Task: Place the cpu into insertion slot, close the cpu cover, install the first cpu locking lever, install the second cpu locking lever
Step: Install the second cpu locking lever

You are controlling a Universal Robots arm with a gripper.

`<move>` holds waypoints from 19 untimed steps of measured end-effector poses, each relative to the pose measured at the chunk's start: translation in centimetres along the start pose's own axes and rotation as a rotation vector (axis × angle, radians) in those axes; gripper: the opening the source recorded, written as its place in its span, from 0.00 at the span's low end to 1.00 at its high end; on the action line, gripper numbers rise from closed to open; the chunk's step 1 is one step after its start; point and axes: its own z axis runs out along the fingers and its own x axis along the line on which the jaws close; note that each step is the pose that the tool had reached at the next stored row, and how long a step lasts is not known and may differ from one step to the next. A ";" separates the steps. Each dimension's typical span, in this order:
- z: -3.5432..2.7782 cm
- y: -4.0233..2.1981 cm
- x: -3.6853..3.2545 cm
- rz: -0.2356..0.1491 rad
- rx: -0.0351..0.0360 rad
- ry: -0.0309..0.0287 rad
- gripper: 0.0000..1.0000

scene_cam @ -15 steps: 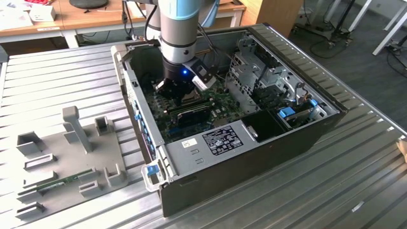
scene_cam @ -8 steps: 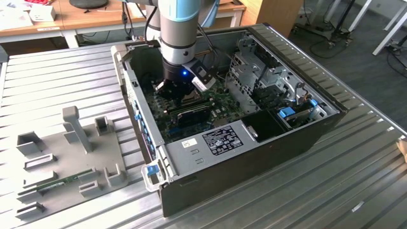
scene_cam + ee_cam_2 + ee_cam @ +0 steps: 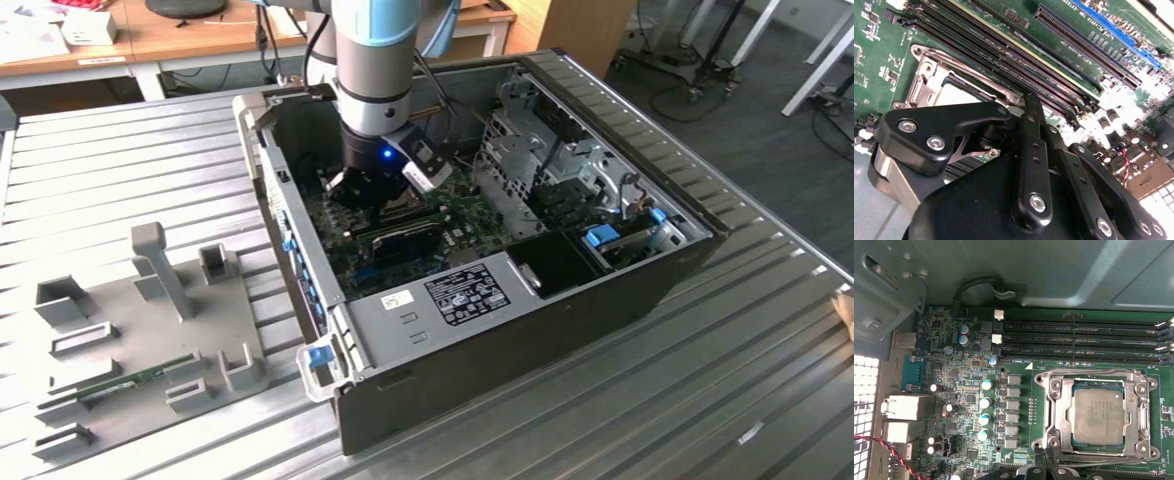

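The cpu (image 3: 1099,415) lies flat in the insertion slot (image 3: 1048,412) on the green board, pale metal top up. The silver cpu cover (image 3: 1137,415) lies down around it as a frame, with the chip showing through its cut-out. Thin metal rods run along two sides of the frame; I cannot tell whether they are latched. My gripper (image 3: 387,195) reaches down inside the open computer case, low over the board. In the second wrist view my gripper (image 3: 1014,120) hangs just beside the insertion slot (image 3: 929,85), hiding part of it, and a corner of the cpu (image 3: 961,95) shows.
Long black memory slots (image 3: 1079,340) run beside the socket. Capacitors and rear ports (image 3: 906,407) stand on its other side. The case walls (image 3: 287,230) and a drive cage (image 3: 561,160) hem the arm in. A grey fixture plate (image 3: 147,330) with uprights lies at the exterior view's left.
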 end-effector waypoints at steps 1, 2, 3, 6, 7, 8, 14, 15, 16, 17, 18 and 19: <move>0.00 0.00 0.00 0.000 0.0001 0.0000 0.10; 0.01 0.01 0.00 0.000 0.0001 0.0000 0.10; 0.01 0.01 0.00 0.000 0.0000 -0.0001 0.10; 0.01 0.04 0.00 0.000 0.0000 -0.0001 0.10; 0.01 0.05 0.00 0.000 0.0001 -0.0001 0.10; 0.01 0.07 0.00 0.000 0.0001 -0.0001 0.10; -0.11 0.11 0.00 0.000 -0.0002 -0.0001 0.10; -0.18 0.12 0.00 0.000 -0.0002 0.0000 0.10; -0.25 0.12 -0.01 0.000 0.0000 -0.0001 0.10; -0.31 0.13 -0.01 0.000 -0.0001 -0.0002 0.10; -0.37 0.13 -0.01 0.000 -0.0001 -0.0002 0.10; -0.40 0.14 -0.02 0.000 -0.0001 -0.0002 0.10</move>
